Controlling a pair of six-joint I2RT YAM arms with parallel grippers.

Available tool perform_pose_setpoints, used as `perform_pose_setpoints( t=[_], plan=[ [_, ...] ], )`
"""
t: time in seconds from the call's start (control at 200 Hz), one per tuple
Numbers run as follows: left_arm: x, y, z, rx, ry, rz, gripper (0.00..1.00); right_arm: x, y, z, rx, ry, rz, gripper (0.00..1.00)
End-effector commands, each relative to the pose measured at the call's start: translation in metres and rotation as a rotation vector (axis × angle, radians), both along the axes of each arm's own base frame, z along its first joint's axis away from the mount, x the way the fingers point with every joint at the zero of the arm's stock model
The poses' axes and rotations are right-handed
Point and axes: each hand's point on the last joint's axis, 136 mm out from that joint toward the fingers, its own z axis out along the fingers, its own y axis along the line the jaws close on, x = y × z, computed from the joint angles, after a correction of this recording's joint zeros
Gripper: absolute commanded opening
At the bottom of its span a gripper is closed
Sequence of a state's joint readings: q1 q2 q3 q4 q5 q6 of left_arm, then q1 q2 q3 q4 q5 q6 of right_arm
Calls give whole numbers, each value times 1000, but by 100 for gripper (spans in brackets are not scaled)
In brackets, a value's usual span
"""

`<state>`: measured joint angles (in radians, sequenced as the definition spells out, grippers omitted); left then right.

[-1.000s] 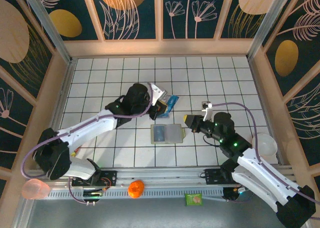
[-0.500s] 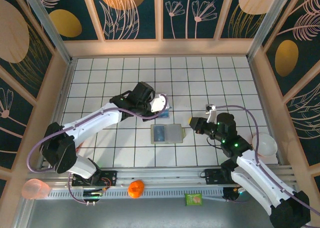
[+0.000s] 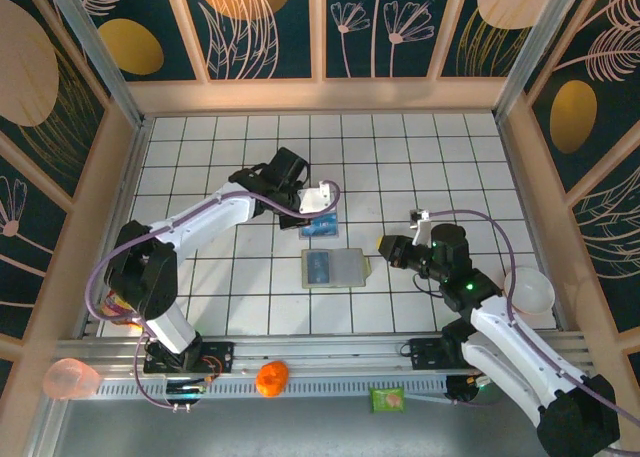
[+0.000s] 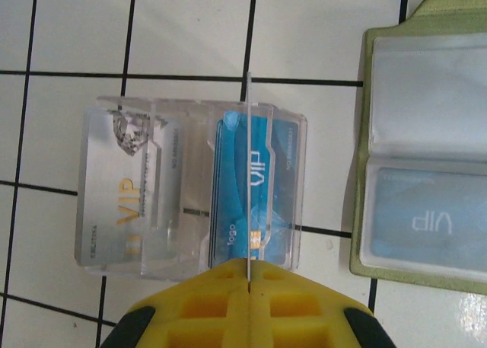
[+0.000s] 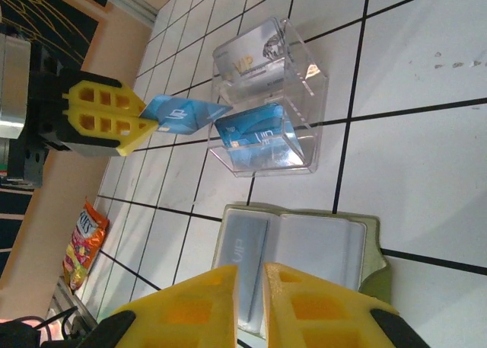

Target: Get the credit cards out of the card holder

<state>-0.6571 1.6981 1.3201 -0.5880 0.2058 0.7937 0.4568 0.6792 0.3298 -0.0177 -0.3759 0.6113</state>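
Top camera looks straight down from afar; both wrist cameras sit close, sharing the card holder (image 4: 434, 97).

Clear glossy plastic box (image 4: 183, 109), matt olive card holder (image 4: 364, 135) with frosted plastic sleeves (image 4: 434, 89), glossy tiled table (image 4: 190, 28)

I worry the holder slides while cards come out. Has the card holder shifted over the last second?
No. The card holder lies open across the same tiles of the table as a second ago.

1. Bright, even overhead light; shadows on the white worktop (image 3: 400, 157) are short and soft.
2. Glare glints on the clear box (image 5: 266, 108) and the card holder (image 4: 422, 150) sleeves.
3. Wrist views are sharp.
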Motion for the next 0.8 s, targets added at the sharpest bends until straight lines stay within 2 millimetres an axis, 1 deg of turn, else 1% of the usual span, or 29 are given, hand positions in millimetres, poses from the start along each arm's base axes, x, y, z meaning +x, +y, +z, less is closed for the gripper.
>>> perform_pose_setpoints(
  t=[0.0, 0.105, 0.22, 0.435, 0.691, 0.796],
  plan=[
    [-4, -5, -15, 24, 51, -60, 0, 4, 1, 10, 17, -14, -2, 17],
    [-3, -6, -23, 36, 68, -62, 0, 5, 0, 9, 8, -10, -8, 17],
    [3, -5, -29, 54, 54, -54, 0, 6, 0, 10, 11, -8, -5, 17],
    [8, -6, -29, 63, 43, -45, 0, 6, 0, 8, 11, -4, -2, 17],
    [8, 0, -39, 100, 52, -38, 0, 7, 1, 5, 14, 2, 2, 17],
    [12, 5, -45, 128, 40, -20, 0, 6, 1, 5, 15, 3, 3, 17]
  ],
)
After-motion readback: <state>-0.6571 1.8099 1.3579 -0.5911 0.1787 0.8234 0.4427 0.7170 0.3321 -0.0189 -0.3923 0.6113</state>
